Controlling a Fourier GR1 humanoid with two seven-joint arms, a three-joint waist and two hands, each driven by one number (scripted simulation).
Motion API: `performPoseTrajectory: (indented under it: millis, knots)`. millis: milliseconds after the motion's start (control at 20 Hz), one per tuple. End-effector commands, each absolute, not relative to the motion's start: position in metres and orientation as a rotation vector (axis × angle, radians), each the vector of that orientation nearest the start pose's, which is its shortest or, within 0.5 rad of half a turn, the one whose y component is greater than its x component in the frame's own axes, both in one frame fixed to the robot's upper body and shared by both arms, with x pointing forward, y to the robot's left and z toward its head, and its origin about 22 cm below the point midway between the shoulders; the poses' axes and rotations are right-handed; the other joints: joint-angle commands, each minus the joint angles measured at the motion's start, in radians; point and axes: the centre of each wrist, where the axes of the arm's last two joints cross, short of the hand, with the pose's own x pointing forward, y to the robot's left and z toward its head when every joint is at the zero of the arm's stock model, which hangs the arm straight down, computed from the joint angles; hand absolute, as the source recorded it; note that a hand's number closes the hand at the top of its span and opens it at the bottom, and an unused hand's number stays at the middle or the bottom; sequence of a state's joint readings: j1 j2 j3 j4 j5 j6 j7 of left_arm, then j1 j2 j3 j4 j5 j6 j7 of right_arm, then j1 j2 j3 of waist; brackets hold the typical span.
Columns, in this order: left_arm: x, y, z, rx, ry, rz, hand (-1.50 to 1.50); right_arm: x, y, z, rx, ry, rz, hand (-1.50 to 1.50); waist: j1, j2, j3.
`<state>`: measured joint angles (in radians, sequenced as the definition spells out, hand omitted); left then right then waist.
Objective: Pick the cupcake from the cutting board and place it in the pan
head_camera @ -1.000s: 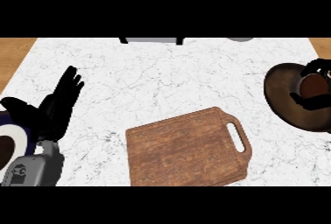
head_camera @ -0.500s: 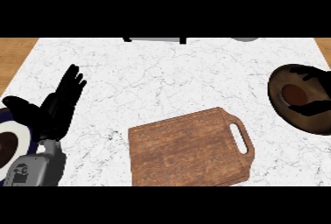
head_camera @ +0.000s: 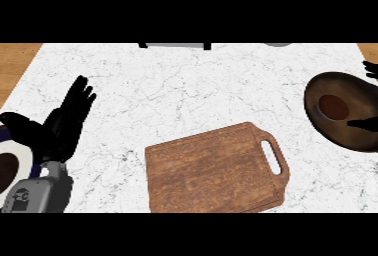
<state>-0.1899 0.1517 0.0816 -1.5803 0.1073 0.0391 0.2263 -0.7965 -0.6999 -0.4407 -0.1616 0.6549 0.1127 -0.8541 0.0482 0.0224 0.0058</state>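
The cupcake (head_camera: pixel 333 105), brown and round, sits inside the dark pan (head_camera: pixel 353 137) at the right edge of the head view. The wooden cutting board (head_camera: pixel 212 171) lies at the lower middle with its handle slot to the right and nothing on it. Only the fingertips (head_camera: pixel 369 69) and thumb tip of my right hand (head_camera: pixel 363 123) show at the right edge. They are spread wide to the right of the cupcake without touching it. My left hand (head_camera: pixel 60 126) rests open at the left, fingers up, far from the board.
A white plate (head_camera: pixel 22 150) holding something dark sits at the lower left edge, partly behind my left forearm. Grey objects (head_camera: pixel 174 45) poke in along the counter's far edge. Bare marble lies between the board and the pan.
My right hand has let go of the cupcake and drawn back to the right, with the thumb still over the pan. The cupcake now shows uncovered in the pan. The left hand has not moved.
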Motion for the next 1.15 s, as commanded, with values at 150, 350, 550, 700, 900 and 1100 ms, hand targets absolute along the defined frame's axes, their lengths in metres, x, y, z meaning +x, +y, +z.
performPoseTrajectory:
  millis: [150, 350, 550, 700, 900, 1100]
  knots:
    - [0.287, 0.26, 0.068, 0.062, -1.551, 0.011, 0.0, 0.31, -0.53, 0.081, -0.359, -1.716, 0.339, -1.5, -0.005, 0.002, 0.003]
    - [0.279, 0.262, 0.062, 0.074, -1.557, 0.022, 0.0, 0.28, -0.557, 0.088, -0.264, -1.757, 0.302, -1.5, -0.007, 0.001, 0.006]
    - [0.285, 0.263, 0.067, 0.069, -1.549, 0.028, 0.0, 0.265, -0.572, 0.099, -0.166, -1.739, 0.297, -1.5, -0.022, 0.0, 0.008]
    - [0.279, 0.277, 0.06, 0.08, -1.531, 0.041, 0.0, 0.25, -0.583, 0.1, -0.168, -1.752, 0.304, -1.5, -0.029, -0.004, 0.007]
    - [0.276, 0.266, 0.058, 0.055, -1.538, 0.043, 0.0, 0.246, -0.587, 0.105, -0.205, -1.774, 0.3, -1.5, -0.024, -0.004, 0.009]
    - [0.28, 0.264, 0.058, 0.079, -1.55, 0.043, 0.0, 0.237, -0.591, 0.1, -0.215, -1.759, 0.313, -1.5, -0.033, -0.002, 0.009]
